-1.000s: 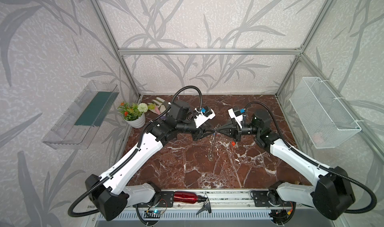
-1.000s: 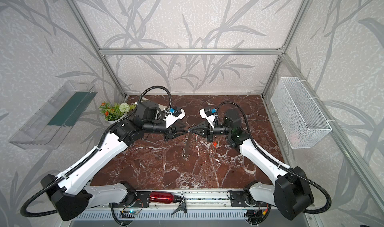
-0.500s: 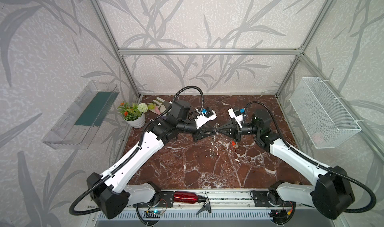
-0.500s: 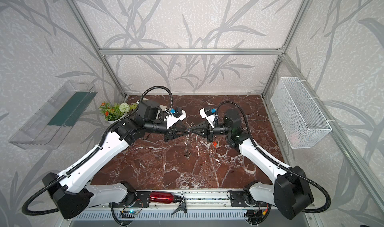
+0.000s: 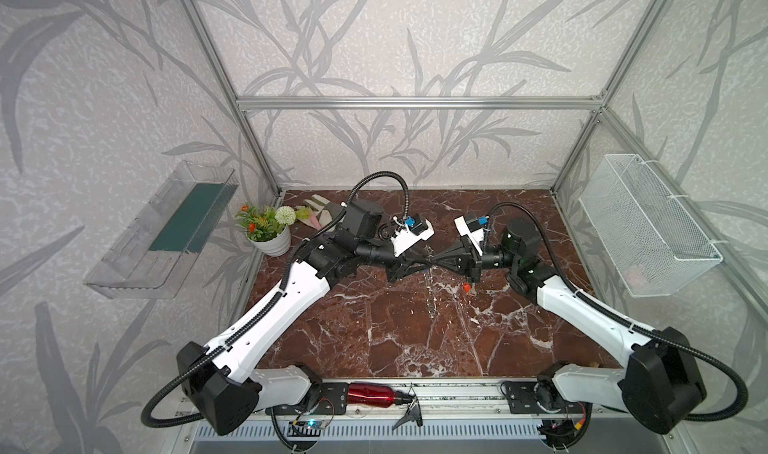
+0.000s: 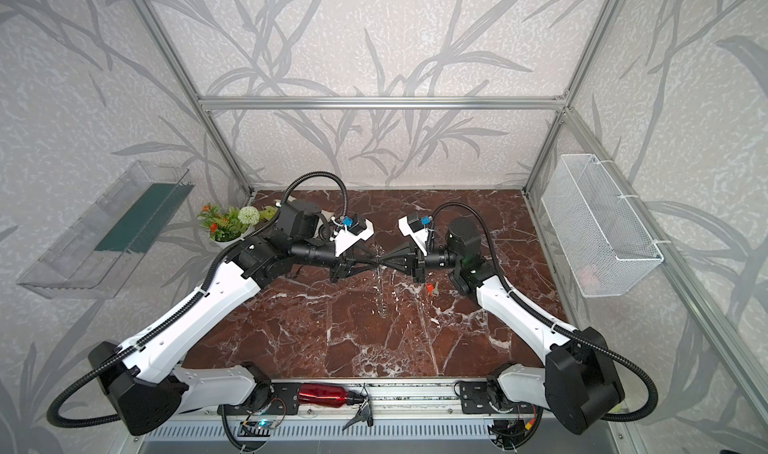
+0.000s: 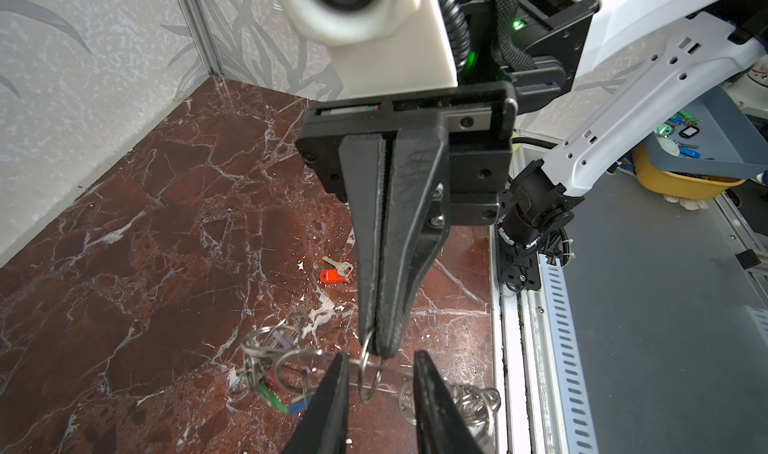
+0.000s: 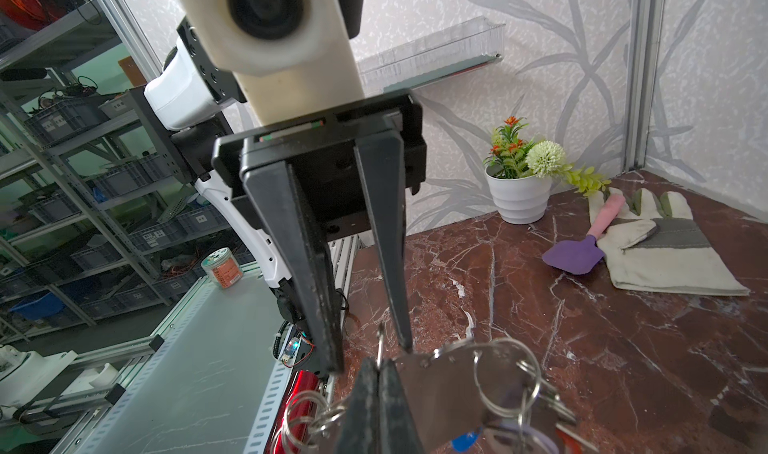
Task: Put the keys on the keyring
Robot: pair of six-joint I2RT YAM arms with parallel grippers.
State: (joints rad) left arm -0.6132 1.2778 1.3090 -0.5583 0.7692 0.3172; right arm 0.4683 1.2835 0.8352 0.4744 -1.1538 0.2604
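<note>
Both grippers meet tip to tip in mid-air over the table's middle. My right gripper (image 8: 378, 375) (image 5: 435, 260) is shut on one split ring (image 7: 370, 375) of the keyring (image 8: 449, 389), a flat grey plate that hangs from it with several rings (image 8: 507, 377) along its edge. Keys with green (image 7: 274, 398) and blue (image 7: 297, 407) tags dangle from the rings. My left gripper (image 7: 380, 358) (image 5: 424, 263) is open, its fingers (image 8: 328, 339) on either side of the held ring and the right fingertips. One red-tagged key (image 7: 332, 275) (image 5: 466, 286) lies on the marble below.
A white flower pot (image 5: 270, 236) stands at the back left, with a work glove (image 8: 665, 244) and a purple trowel (image 8: 575, 256) beside it. A wire basket (image 5: 648, 227) hangs on the right wall, a clear shelf (image 5: 166, 227) on the left. A red bottle (image 5: 370, 393) lies on the front rail.
The left gripper's jaws have drawn closer together around the held ring. The right gripper stays shut and both arms have barely moved.
</note>
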